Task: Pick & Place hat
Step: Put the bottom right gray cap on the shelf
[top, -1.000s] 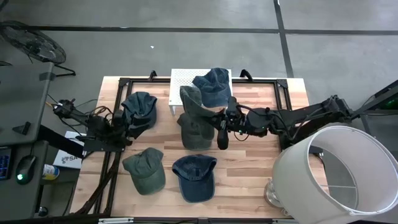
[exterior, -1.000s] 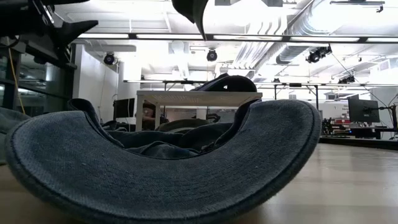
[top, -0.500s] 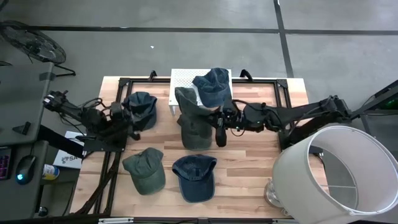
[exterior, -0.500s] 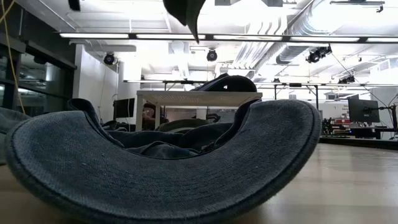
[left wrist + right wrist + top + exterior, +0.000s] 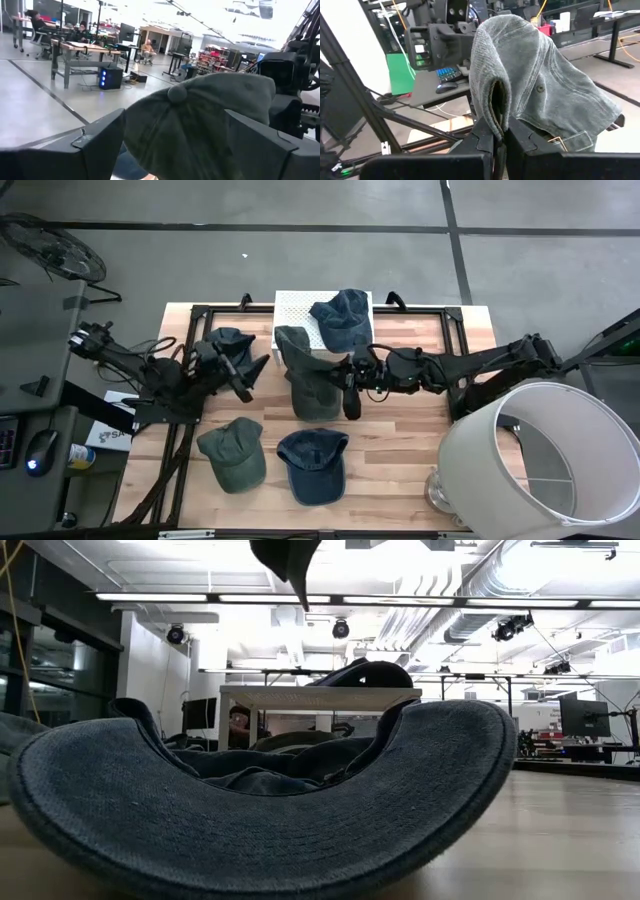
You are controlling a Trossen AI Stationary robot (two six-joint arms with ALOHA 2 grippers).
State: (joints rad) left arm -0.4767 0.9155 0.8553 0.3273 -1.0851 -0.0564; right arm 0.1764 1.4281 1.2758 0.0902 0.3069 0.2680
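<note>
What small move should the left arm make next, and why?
Probably ease the left gripper forward toward the grey-green fabric cap: its jaws are open, and the cap hangs just ahead, pinched in the right gripper.

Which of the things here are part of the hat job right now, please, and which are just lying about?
In the job: grey-green hat, pinched in the right gripper; left gripper, open and facing it.

Lying about: white platform, lampshade, wooden table.

A grey-green hat (image 5: 310, 370) hangs crumpled mid-counter, its edge pinched; five other hats (image 5: 315, 465) lie around and beneath it.
</note>
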